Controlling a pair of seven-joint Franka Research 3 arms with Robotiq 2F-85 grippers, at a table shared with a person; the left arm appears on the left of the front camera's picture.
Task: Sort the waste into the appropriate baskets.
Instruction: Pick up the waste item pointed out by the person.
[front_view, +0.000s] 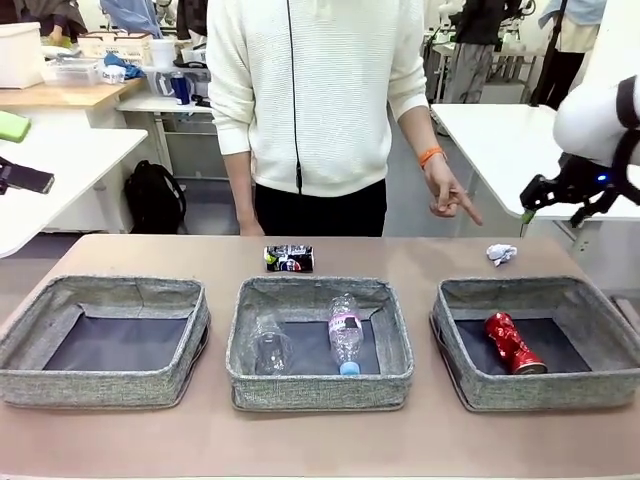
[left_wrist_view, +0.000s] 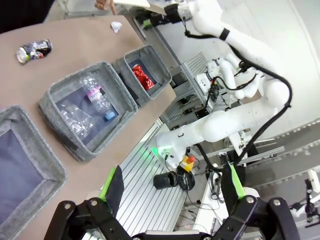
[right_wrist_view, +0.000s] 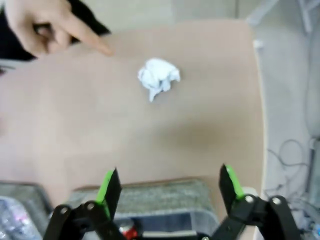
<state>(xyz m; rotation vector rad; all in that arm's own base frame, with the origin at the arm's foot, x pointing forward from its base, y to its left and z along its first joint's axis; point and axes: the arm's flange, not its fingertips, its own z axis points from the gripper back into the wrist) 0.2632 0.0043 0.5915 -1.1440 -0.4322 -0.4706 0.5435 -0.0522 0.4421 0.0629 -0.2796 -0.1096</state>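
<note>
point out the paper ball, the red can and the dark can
paper ball (right_wrist_view: 159, 77): right wrist view, middle of the crumpled wad
red can (front_view: 514, 343): front view, middle of its crushed body
dark can (front_view: 288, 259): front view, middle of its printed side

- Bare table (right_wrist_view: 210, 115) lies all round the crumpled paper ball (right_wrist_view: 159, 77); nothing stands between it and my right pincer (right_wrist_view: 170, 182), jaws spread wide.
- The person's pointing hand (right_wrist_view: 45, 25) hangs near the ball, fingertip aimed at it from one side.
- The right basket's wall (right_wrist_view: 150, 192) crosses low between my fingers (right_wrist_view: 111, 187).
</note>
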